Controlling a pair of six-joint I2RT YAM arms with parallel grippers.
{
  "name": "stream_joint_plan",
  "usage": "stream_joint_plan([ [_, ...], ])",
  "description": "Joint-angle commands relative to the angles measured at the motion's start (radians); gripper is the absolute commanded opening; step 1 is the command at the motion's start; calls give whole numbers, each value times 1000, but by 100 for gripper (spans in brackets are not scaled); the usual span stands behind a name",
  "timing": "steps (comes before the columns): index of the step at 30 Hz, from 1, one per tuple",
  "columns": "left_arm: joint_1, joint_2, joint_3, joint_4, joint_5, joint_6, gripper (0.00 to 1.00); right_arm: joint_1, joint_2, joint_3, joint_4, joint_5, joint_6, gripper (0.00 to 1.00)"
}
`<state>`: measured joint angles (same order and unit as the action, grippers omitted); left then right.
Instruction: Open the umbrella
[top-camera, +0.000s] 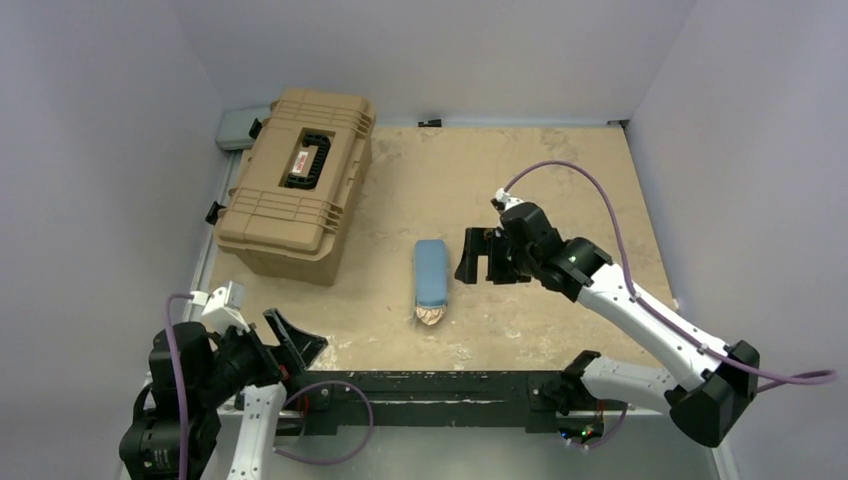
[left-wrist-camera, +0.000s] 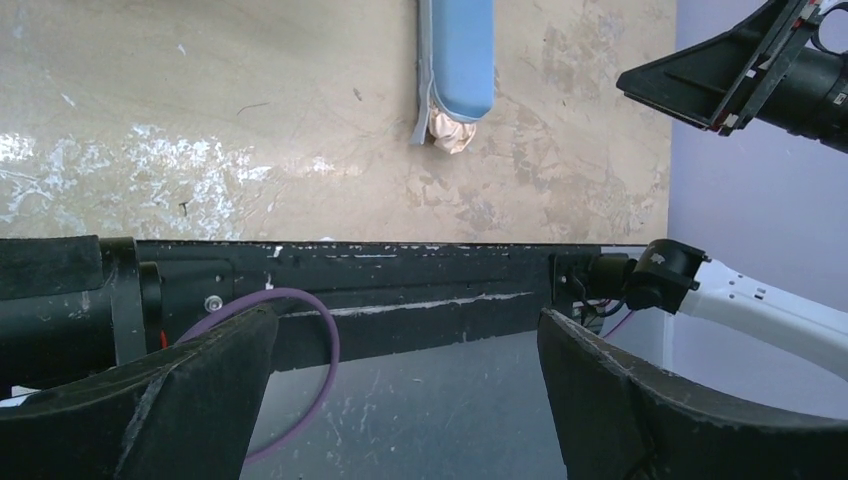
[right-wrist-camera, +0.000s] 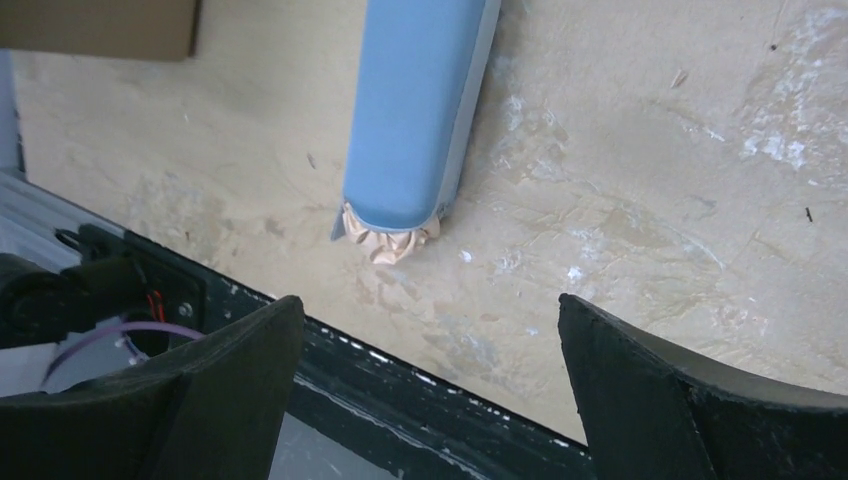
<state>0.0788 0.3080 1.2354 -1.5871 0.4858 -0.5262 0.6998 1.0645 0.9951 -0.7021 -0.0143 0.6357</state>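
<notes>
- Top external view: the umbrella (top-camera: 431, 315) lies near the middle of the bench (top-camera: 560, 180), a little toward the near edge. It is almost wholly inside a light-blue sleeve (top-camera: 432, 272), with only a bunch of pale beige cloth poking out at the near end.
- Its long axis runs from the far edge toward the near edge, roughly square to the rail where the arms are bolted. The open mouth of the sleeve faces the arms.
- I cannot tell from any view which end the handle sits at.
- The right gripper (top-camera: 487, 258) hangs just beside the sleeve, on its right and about level with its far half, with the jaws spread wide and nothing between them. In its wrist view the sleeve's near end and the beige cloth sit ahead, in line with the gap between the jaws, a little left of its middle.
- The left gripper (top-camera: 297, 345) sits by the near-left corner of the bench, also wide and empty, well apart from the umbrella. The umbrella lies ahead of it and to its right.
- The tan hard case (top-camera: 295, 185) stands at the far-left corner, apart from the sleeve.
- Judgement: the right arm is clearly the nearer. A short sideways shift to its left would bring its jaws across the sleeve's narrow width.
</notes>
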Motion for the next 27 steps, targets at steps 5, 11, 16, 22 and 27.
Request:
stream_joint_plan([
  [5, 9, 159, -47, -54, -96, 68, 99, 0, 167, -26, 85, -97, -51, 94],
  [11, -22, 304, -4, -30, -166, 72, 99, -15, 358, 10, 201, -169, -43, 94],
  [16, -260, 410, 48, -16, -299, -19, 99, -44, 521, 73, 278, -242, -30, 94],
  [22, -541, 591, 246, -38, -482, -118, 99, -67, 654, 116, 352, -295, -31, 90],
  [27, -589, 620, 262, 32, -431, -133, 99, -67, 727, 105, 429, -339, -5, 76],
])
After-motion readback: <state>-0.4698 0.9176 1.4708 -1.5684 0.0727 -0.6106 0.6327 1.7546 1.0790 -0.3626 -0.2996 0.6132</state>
